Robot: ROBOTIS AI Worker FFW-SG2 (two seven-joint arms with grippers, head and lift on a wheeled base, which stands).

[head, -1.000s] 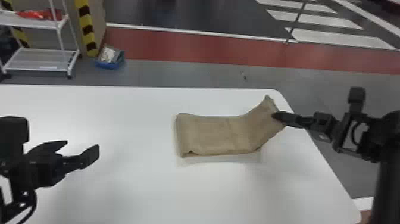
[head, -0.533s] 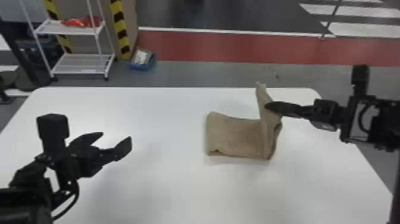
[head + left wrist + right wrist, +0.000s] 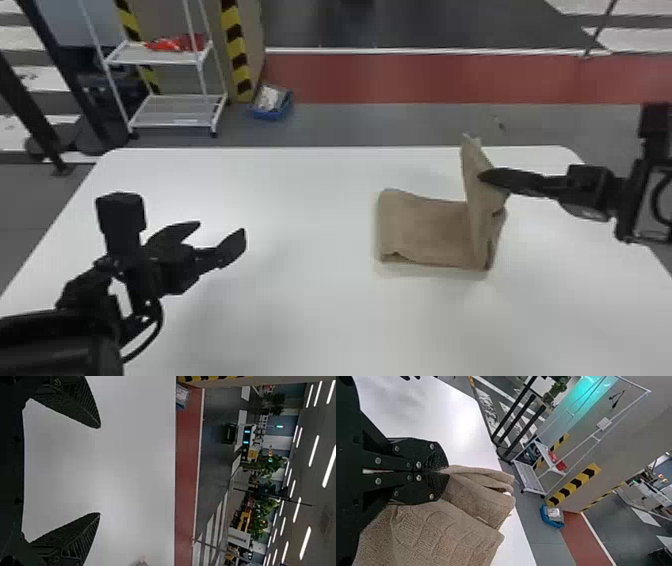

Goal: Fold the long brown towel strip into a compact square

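Brown towel (image 3: 425, 230) | raised end pinched in right pincer (image 3: 484, 176) | rest on table (image 3: 310, 310) | left pincer (image 3: 221, 228) wide, well apart

Beyond the white table (image 3: 310, 195) we see a white wire shelf (image 3: 170, 110), with a blue bin (image 3: 272, 114) just beside the shelf on grey floor (image 3: 380, 125).

No text, brand or number can be read; a pale item in the blue bin beside the white rack (image 3: 155, 59) is too small to make out, and yellow-and-black warning stripes (image 3: 233, 33) mark the wall's edge (image 3: 252, 45) beyond the tabletop (image 3: 300, 200).
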